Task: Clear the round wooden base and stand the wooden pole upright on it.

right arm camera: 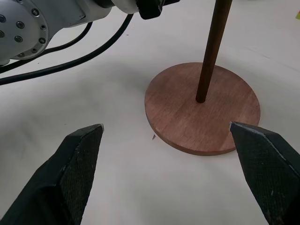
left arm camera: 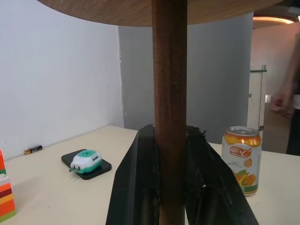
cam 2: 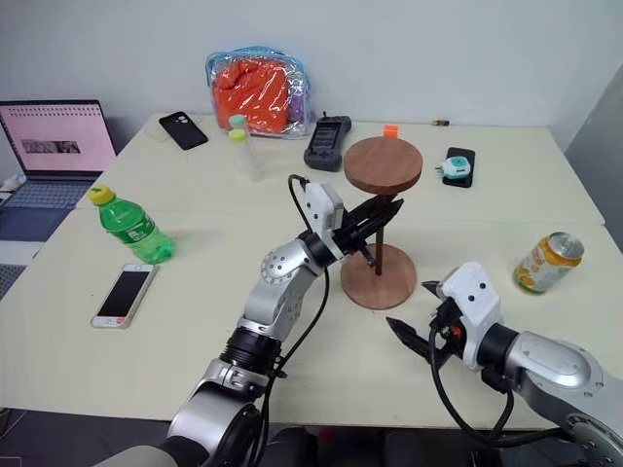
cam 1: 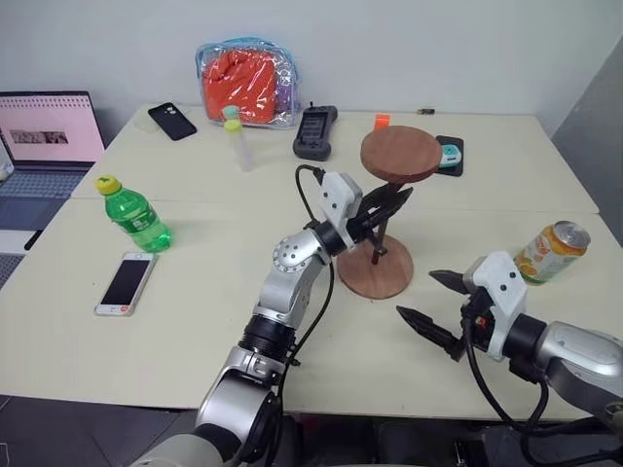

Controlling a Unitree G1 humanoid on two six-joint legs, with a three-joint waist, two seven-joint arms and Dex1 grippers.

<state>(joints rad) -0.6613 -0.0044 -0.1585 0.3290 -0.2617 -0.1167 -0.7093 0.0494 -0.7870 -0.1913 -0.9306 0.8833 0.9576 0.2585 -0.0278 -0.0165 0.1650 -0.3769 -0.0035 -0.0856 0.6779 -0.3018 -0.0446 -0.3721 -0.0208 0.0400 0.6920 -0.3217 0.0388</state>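
- L pincer (left arm camera: 171,187): two black fingers (left arm camera: 133,187) clamped on the wooden pole (left arm camera: 169,93), one each side, touching it.
- Pole upright, dark brown, runs up betw. the fingers to underside of its round wooden disc (left arm camera: 140,11) overhead.
- Surface (left arm camera: 61,197): pale cream, white wall behind.
- Black pad w/ small green-and-white gadget (left arm camera: 86,161) on top, beyond the pole.
- Small battery (left arm camera: 33,149) lying near the wall.
- Striped block (left arm camera: 5,194) (orange/red/white/green) at frame edge, partly cut off.
- Orange drink can (left arm camera: 241,159), upright, other side of pole.
- Person's hand (left arm camera: 281,101), blurred, in background past the can.
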